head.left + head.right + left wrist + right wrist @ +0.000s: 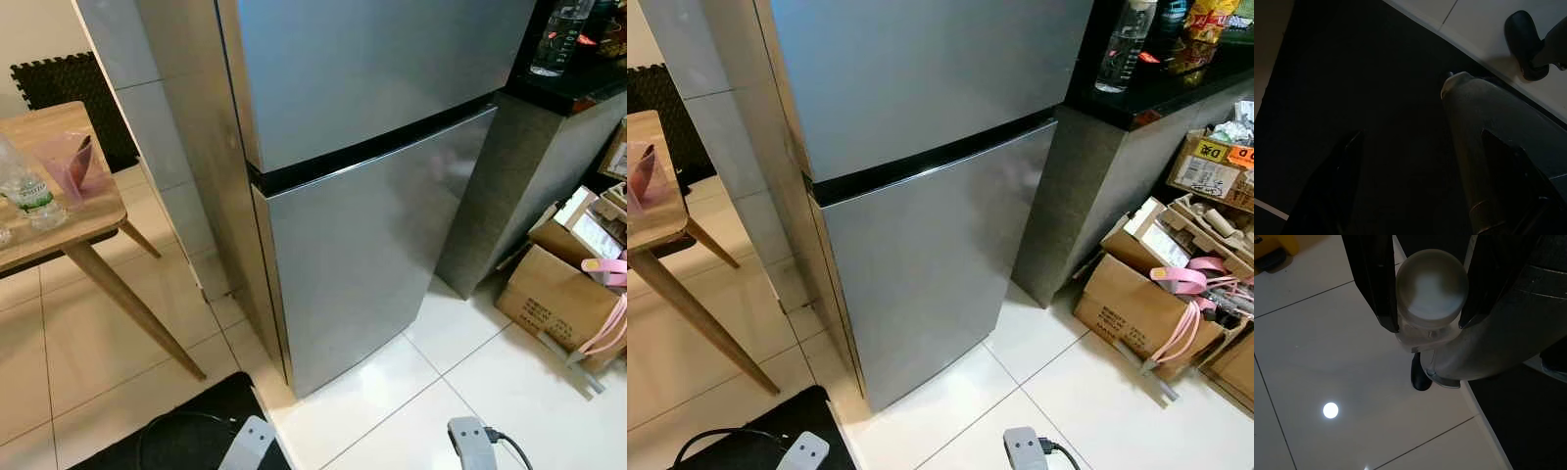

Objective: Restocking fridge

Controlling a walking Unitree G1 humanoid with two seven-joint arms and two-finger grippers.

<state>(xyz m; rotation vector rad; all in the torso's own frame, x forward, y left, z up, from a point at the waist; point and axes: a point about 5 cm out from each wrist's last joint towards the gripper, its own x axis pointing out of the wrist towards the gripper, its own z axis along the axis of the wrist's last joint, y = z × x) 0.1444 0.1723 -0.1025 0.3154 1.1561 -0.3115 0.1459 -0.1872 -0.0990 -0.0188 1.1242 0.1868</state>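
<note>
Two silver-grey arm ends show at the bottom of the head views: the left arm point(247, 446) is a flat angled plate, and the right arm point(472, 441) is a rounded block with a black cable plugged into its side. Each wrist carries long, tapering, matte black fingers point(1374, 279).

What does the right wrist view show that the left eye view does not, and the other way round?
Right wrist view: the right gripper holding a white-capped bottle between its fingers. Left eye view: the closed fridge, a wooden table with a water bottle, cardboard boxes. Both: white floor tiles and the black mat.
</note>
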